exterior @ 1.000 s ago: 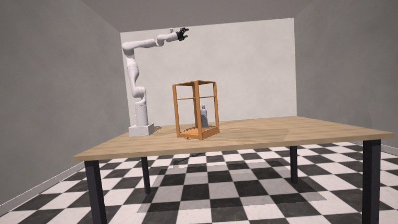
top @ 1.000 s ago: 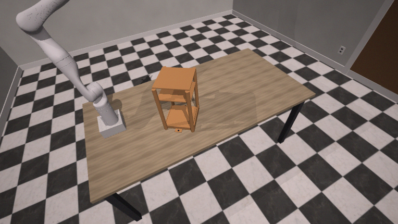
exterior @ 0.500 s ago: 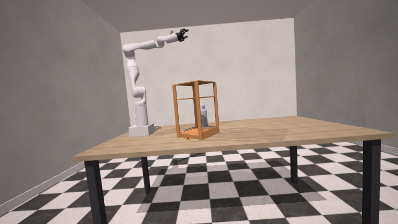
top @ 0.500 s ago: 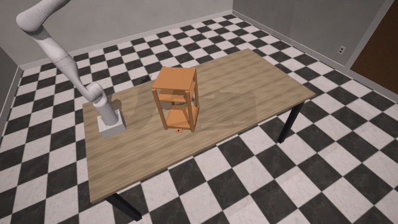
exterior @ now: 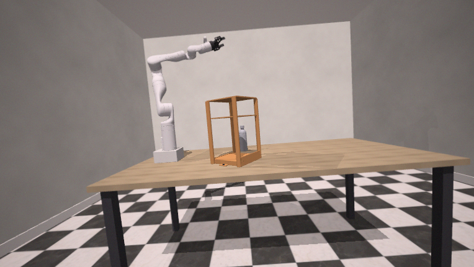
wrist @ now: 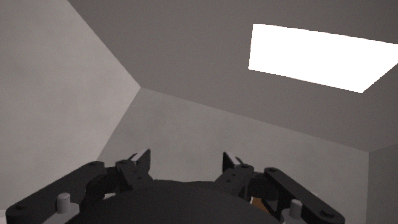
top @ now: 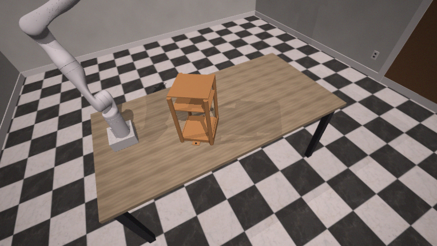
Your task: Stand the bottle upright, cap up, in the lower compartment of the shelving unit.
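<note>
The bottle (exterior: 242, 138) stands cap up behind the orange shelving unit (exterior: 234, 130), seemingly on the bench (exterior: 298, 162), so the gripper (exterior: 219, 42) parked way up high with jaws spread and empty makes sense.

Place: bare test room, lab-like
Floor: black-and-white checkered tiles (top: 275, 189)
Walls: plain grey, with a white baseboard (top: 137, 42) and one wall outlet (top: 374, 54)
Door: dark brown panel (top: 418, 58) at the far right
Furniture: a single wooden bench (top: 259, 91) on black legs
Ceiling: one bright rectangular light panel (wrist: 315, 57)
</note>
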Robot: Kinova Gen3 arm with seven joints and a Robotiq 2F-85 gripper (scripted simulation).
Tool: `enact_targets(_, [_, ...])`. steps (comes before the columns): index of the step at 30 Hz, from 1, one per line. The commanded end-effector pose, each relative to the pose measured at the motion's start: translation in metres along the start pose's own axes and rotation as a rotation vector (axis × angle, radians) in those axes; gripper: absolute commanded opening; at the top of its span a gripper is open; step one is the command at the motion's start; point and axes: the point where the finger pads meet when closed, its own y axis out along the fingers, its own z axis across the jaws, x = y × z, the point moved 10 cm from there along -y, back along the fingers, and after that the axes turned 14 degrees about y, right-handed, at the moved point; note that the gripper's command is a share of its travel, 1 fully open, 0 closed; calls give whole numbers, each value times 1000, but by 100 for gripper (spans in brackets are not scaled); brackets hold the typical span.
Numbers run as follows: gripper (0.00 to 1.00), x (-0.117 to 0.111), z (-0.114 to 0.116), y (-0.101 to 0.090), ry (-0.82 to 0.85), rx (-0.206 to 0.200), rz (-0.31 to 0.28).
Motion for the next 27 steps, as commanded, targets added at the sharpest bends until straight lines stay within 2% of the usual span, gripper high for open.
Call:
enact_targets(1, [82,3,-6,0,-23,10,2])
enact_targets(8, [82,3,-6,0,-23,10,2])
enact_targets(9, [82,11,-15,1,-2,32,2])
enact_targets(19, [82,11,-15,1,-2,32,2])
enact_targets(20, [82,21,-24,2,18,54,1])
enact_targets(27, [82,21,-24,2,18,54,1])
